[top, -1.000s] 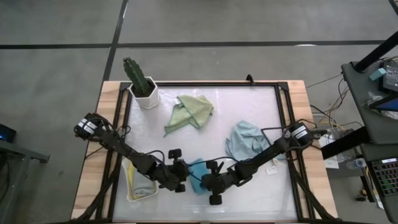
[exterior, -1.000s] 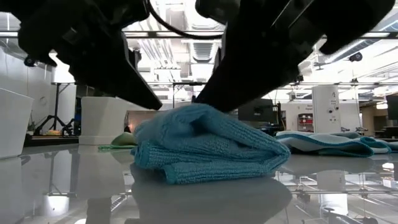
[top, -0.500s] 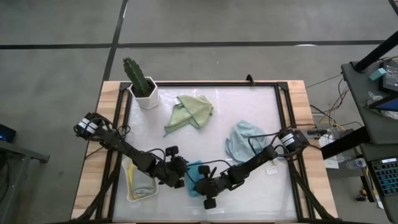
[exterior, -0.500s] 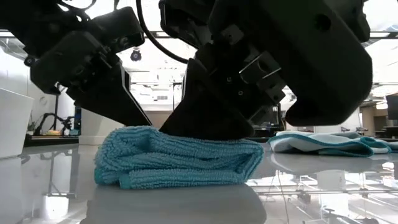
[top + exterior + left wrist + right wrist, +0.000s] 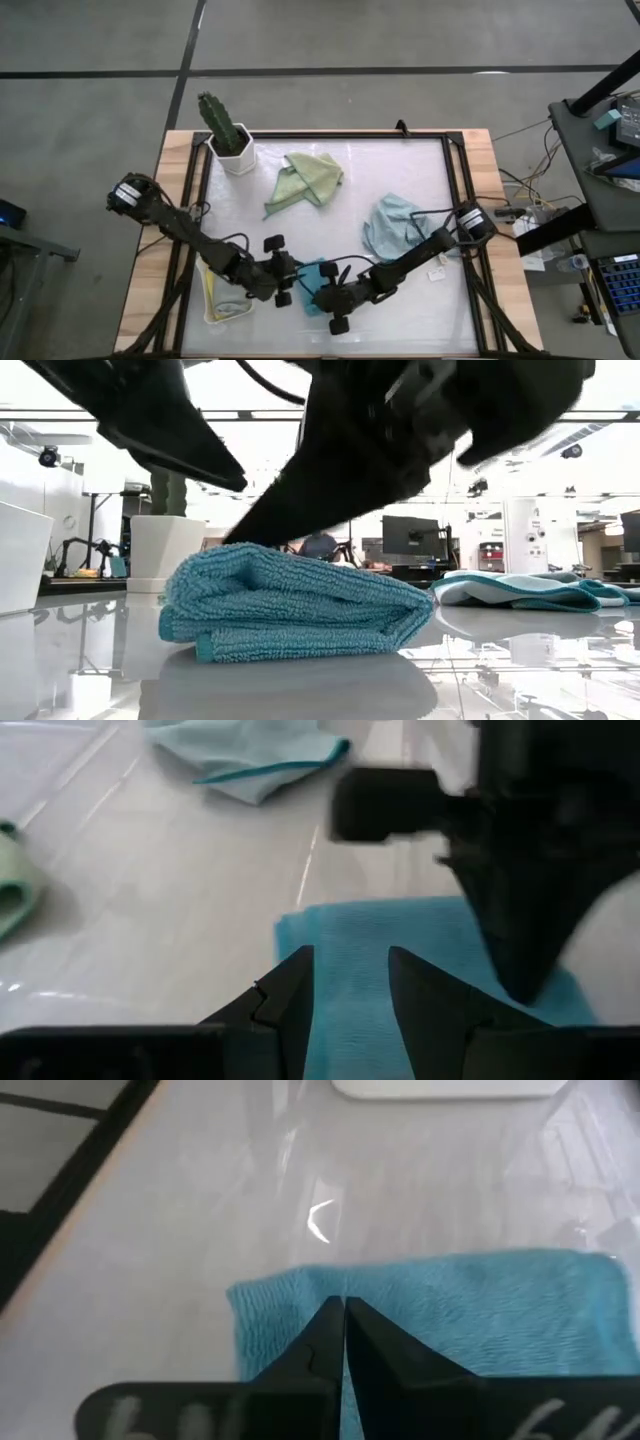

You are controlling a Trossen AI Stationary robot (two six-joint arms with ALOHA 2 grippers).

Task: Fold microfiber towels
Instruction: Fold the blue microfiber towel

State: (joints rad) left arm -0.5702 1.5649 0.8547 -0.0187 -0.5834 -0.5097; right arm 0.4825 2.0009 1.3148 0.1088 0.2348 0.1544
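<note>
glossy white tabletop (image 5: 400,170) near its front edge carries the folded teal towel (image 5: 290,600), soft, light and limp, best pinched at a corner or folded edge, with the left gripper (image 5: 350,985) parted over it and the right gripper (image 5: 344,1330) closed above it.

High view: overhead, facing straight down, far enough to take in the whole desk (image 5: 400,165) and surrounding floor. Low view: at desk level, facing across into the room, very close to the teal towel (image 5: 290,600). Both wrist views face down from close range onto that towel. All four views share it; the pale blue towel (image 5: 392,225) appears in three.
</note>
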